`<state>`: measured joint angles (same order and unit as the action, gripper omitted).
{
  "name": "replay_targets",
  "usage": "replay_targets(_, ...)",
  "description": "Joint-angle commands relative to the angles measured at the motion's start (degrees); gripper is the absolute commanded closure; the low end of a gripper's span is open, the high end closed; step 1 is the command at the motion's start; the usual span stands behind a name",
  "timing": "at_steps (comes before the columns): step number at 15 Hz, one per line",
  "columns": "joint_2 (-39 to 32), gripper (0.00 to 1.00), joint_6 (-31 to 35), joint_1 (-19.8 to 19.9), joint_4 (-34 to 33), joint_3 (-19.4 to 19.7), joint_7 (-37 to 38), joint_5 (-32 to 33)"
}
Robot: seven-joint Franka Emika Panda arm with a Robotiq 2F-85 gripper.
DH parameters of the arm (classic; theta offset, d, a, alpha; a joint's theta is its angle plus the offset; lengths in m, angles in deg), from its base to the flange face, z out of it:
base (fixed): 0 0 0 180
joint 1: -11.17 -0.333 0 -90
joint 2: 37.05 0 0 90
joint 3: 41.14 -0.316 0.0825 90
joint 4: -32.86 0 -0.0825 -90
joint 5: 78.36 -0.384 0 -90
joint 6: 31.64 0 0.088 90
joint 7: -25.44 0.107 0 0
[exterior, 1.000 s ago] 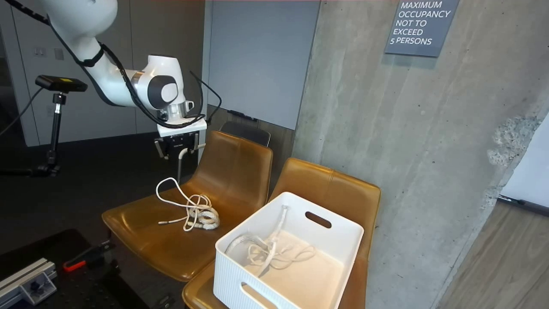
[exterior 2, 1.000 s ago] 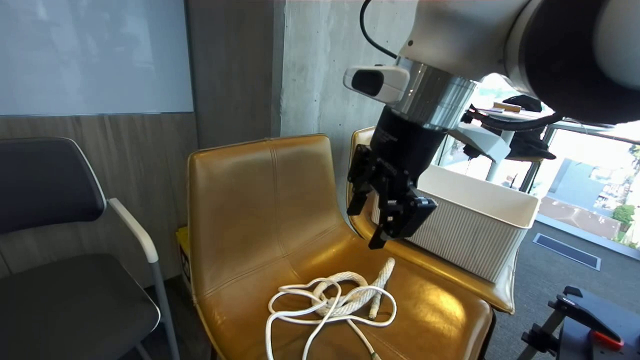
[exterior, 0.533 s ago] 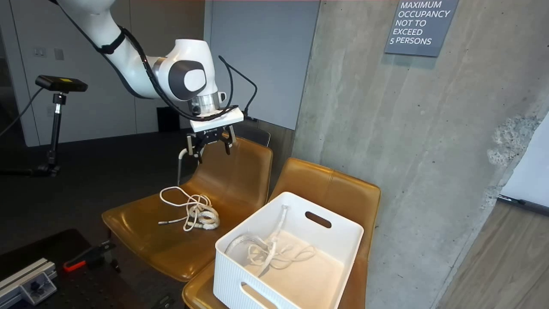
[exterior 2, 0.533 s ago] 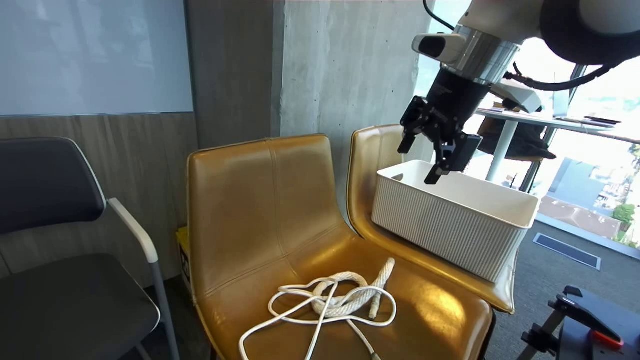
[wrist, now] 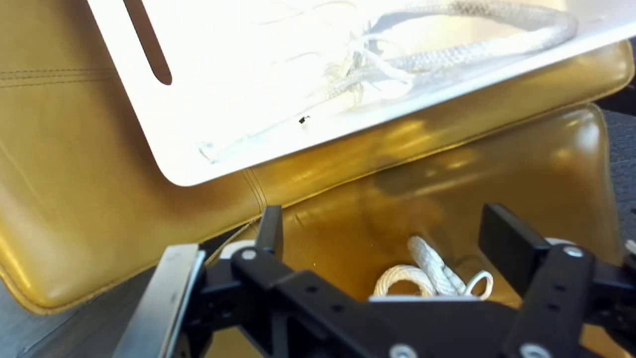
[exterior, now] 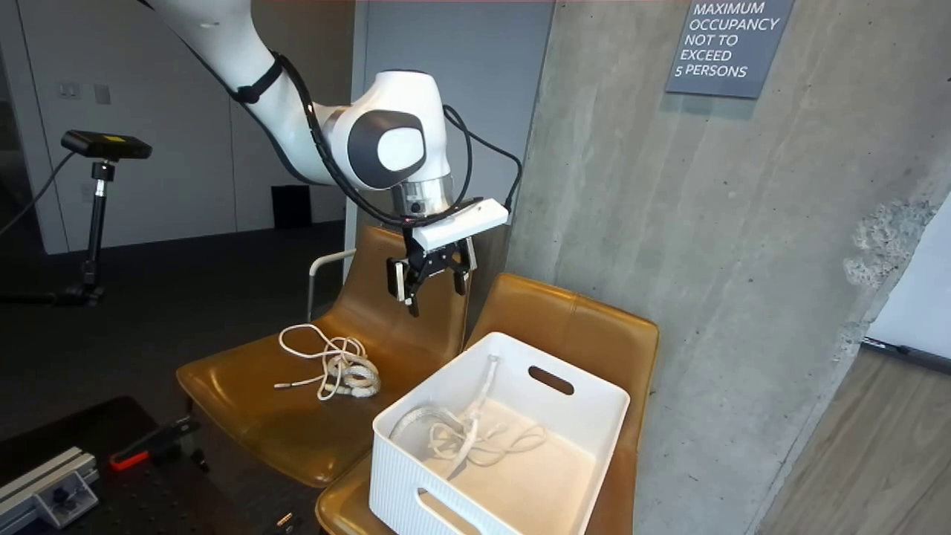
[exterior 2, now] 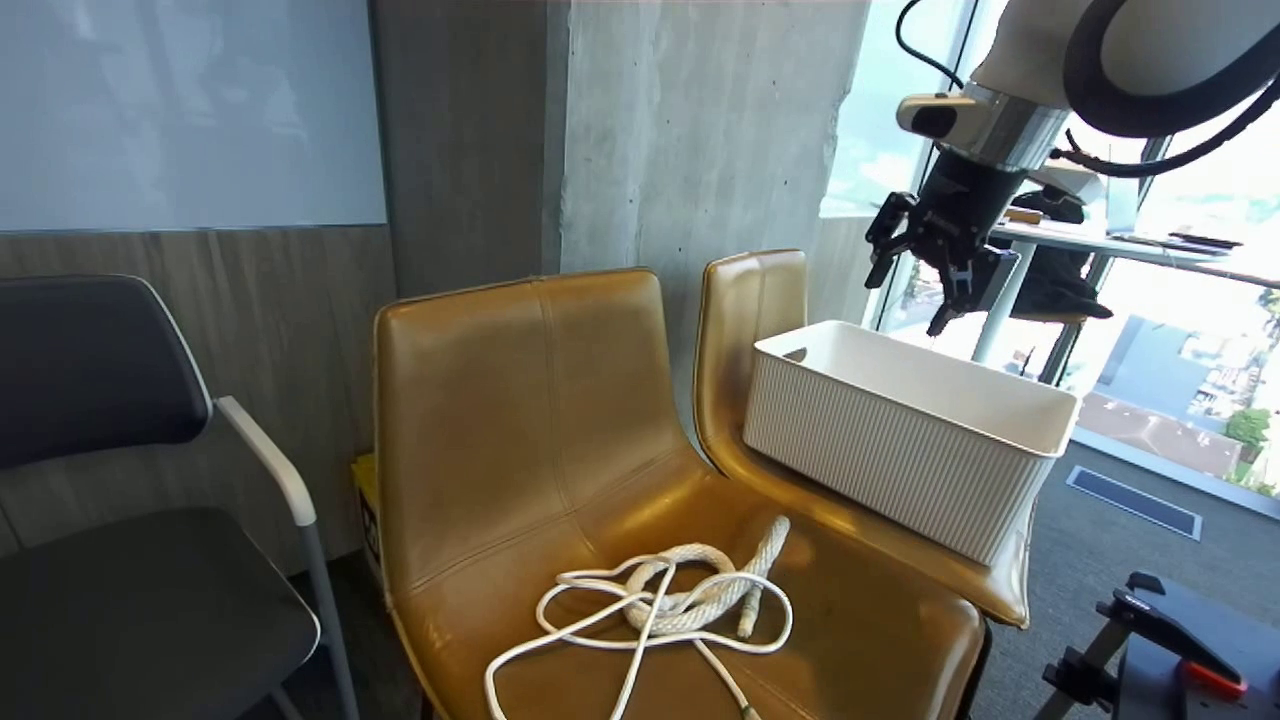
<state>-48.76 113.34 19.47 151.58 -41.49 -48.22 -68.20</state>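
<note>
In an exterior view, the claw (exterior: 437, 296) hangs in the air, jaws wide apart and gripping nothing, so the step in hand looks like empty-handed positioning. Beyond the edge of the dark desk (exterior: 148, 498), a brown chair (exterior: 245, 394) bears the white rope (exterior: 356, 379); beside it, another chair (exterior: 579, 316) bears the bin (exterior: 394, 483), with more rope (exterior: 472, 431) inside. In an exterior view, the desk's corner stands well apart from the claw, and a gap shows between the jaws and the bin's rim. In the wrist view, the bin's corner lies near the claw, and the white rope shows beneath, through the space between the fingers (wrist: 512, 248); coming down here probably calls for care at that rim, with freer room over the rope's chair.
</note>
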Motion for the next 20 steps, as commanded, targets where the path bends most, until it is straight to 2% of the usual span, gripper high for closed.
replay_targets(1, -5.3, 0.00, -1.7, 2.8, -5.5, 2.1, -9.0, -0.6)
replay_targets(4, -9.8, 0.00, -1.8, 5.8, -8.9, 2.9, -15.7, -1.3)
replay_targets(8, -16.0, 0.00, -1.0, 8.3, -11.3, 3.0, -20.1, -1.0)
replay_targets(12, -20.8, 0.00, -0.9, 9.4, -12.4, 2.3, -21.4, -1.5)
replay_targets(20, -27.7, 0.00, -0.2, 8.5, -14.2, 0.4, -20.3, -1.2)
